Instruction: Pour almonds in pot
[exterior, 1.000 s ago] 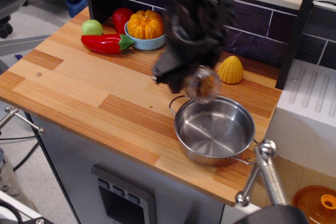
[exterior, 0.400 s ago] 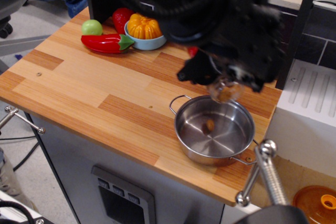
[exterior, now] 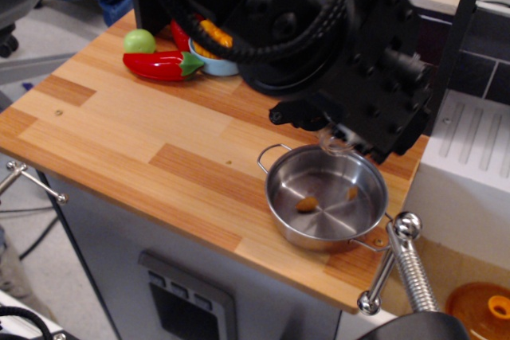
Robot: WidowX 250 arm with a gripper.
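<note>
The shiny steel pot [exterior: 326,203] stands on the wooden counter at the right front, with its two wire handles showing. Two brown almonds [exterior: 307,204] lie on its bottom. My black gripper [exterior: 339,139] hangs just above the pot's far rim, shut on the clear jar [exterior: 338,144]. The jar is tipped mouth-down toward the pot. Only the jar's rim shows below the bulky arm; its label and the rest of its contents are hidden.
At the counter's back left lie a red pepper [exterior: 159,64], a green fruit [exterior: 139,41] and a light blue bowl [exterior: 212,64] with an orange squash, partly hidden by the arm. A metal handle [exterior: 402,264] sticks up at front right. An orange lid [exterior: 478,308] lies below.
The arm has swung right and turned, tipping the jar further over the pot. Almonds have dropped into the pot, which was empty earlier. The yellow corn piece is now hidden.
</note>
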